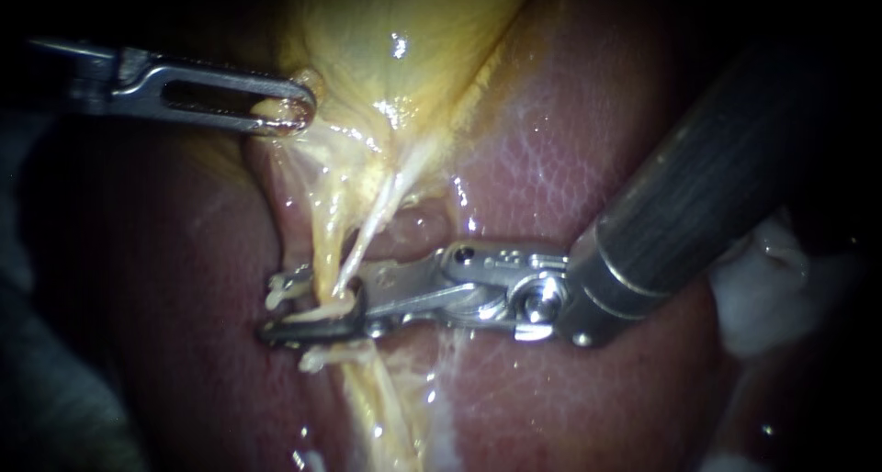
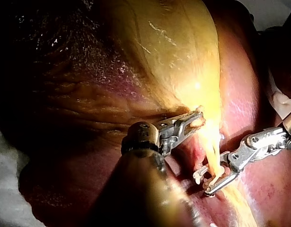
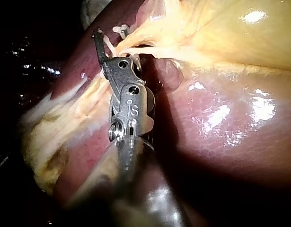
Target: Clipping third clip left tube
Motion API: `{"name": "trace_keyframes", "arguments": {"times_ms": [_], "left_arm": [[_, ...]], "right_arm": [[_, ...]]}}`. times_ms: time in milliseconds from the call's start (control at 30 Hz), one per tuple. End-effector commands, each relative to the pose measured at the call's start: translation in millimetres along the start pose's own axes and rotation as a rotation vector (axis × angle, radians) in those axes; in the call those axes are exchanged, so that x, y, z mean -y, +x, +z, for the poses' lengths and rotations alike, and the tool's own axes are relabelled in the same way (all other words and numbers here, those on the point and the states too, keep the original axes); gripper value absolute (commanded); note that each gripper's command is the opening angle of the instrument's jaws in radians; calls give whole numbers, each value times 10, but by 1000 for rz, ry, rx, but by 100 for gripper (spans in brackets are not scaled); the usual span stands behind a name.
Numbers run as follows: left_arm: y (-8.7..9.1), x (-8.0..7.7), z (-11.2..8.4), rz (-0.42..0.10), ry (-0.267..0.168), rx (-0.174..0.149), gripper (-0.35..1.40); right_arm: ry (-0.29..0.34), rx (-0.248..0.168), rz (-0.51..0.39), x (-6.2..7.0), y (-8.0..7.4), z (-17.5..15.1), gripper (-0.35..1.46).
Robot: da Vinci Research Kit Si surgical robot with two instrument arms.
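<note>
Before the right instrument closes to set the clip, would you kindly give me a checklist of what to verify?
1. Left instrument shut on the gallbladder, tissue drawn taut: ok.
2. Tube lies between the open jaws of the right instrument: ok.
3. Jaw tips reach past the tube: ok.
4. Only one tube between the jaws: cannot tell, as two strands converge there.
5. White clip on the tube sits outside the jaws: ok.
6. Liver not caught under the lower jaw: cannot tell.
</note>
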Motion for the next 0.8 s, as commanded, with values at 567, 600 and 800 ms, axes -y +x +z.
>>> {"name": "trace_keyframes", "arguments": {"times_ms": [567,600,800], "left_arm": [[0,0,-1,0,-1,0,-35],[0,0,-1,0,-1,1,-35],[0,0,-1,0,-1,1,-35]], "right_arm": [[-76,-15,5,-18,-10,-61,50],[-80,-15,6,-18,-11,-67,50],[-84,-18,8,-23,-19,-103,50]]}}
